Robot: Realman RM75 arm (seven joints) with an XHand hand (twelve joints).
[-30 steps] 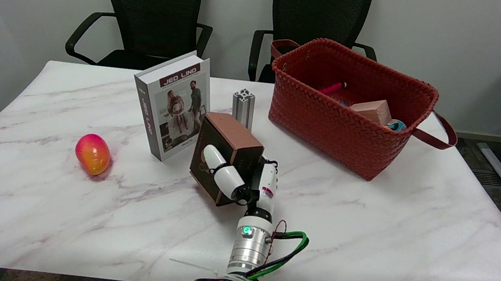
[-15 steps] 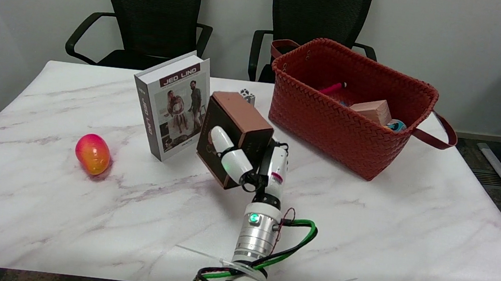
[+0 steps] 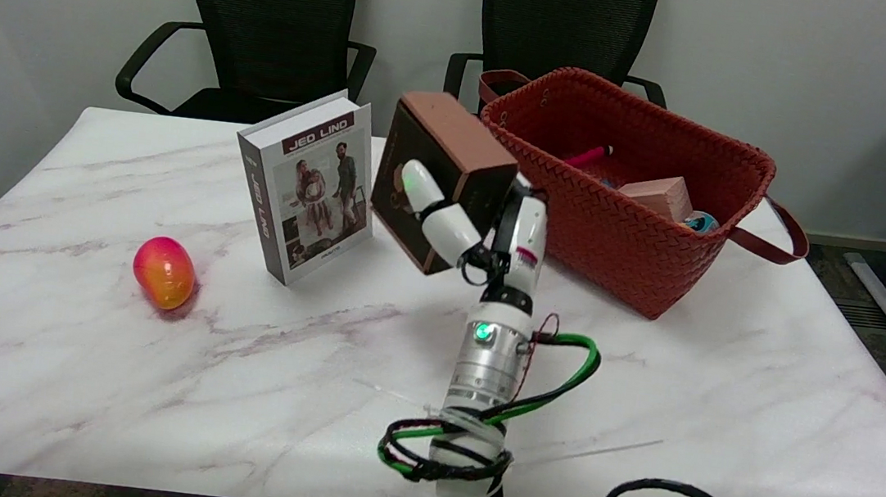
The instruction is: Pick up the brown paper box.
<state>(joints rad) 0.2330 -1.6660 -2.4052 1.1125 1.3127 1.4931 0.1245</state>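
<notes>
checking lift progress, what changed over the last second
The right hand, gripping the brown paper box throughout, raised it off the table and carried it up and toward the red basket; the aluminium post behind is now hidden. The book and the mango-coloured fruit stayed put.

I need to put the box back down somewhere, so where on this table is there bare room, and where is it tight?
The widest bare marble is the near strip in front of the mango and book. Another patch lies on the right, in front of the woven basket. It is crowded at the back middle, where the robot hand holds the brown paper box between book and basket.
</notes>
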